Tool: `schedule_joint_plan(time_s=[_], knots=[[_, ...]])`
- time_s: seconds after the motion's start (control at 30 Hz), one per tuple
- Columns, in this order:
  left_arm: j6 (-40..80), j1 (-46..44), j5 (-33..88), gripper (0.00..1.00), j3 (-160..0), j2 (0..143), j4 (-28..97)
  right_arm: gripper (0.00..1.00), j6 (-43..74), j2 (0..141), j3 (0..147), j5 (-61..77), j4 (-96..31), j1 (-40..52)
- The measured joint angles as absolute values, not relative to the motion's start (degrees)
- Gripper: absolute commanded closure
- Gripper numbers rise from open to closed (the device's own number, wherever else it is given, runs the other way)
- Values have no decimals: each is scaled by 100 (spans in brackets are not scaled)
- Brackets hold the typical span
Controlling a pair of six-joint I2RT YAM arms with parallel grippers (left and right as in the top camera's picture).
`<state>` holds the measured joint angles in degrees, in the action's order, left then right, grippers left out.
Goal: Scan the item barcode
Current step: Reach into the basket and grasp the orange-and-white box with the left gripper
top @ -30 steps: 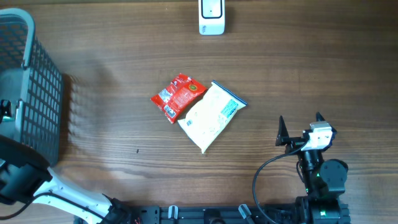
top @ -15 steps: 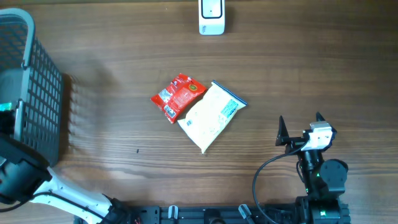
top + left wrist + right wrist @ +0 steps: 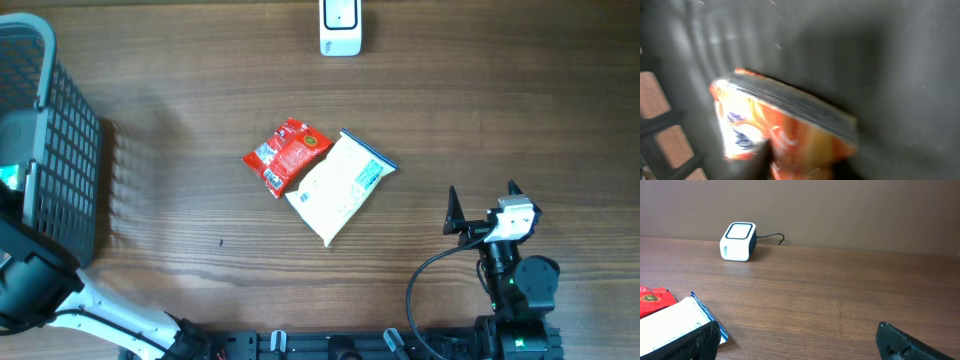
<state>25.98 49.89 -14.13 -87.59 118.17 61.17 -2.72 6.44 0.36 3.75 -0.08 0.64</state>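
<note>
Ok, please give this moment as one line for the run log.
left gripper: in basket, at orange packet, grip unclear | right gripper: open, holds nothing | scanner: scan not yet done | red packet, white packet: on table

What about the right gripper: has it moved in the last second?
No. In the overhead view the right gripper stands open at the same offset from the white pouch and the scanner as before.

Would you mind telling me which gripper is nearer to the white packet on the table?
Right. The right gripper stands open a little to the white packet's right, not touching it; the left gripper is far to its left, inside the basket.
</note>
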Motion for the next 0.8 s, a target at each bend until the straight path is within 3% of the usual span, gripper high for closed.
schedule_joint_plan(time_s=[0.27,0.47,0.8], knots=[[2445,4989,-1470,96,-8886,11782,6554,0,-272,644,36,375,-8,64],[2405,4989,-972,96,-9937,11518,7229,0,-272,644,36,377,-8,64],[2379,4615,1415,96,-10615,8757,6289,0,-272,644,36,375,-8,64]])
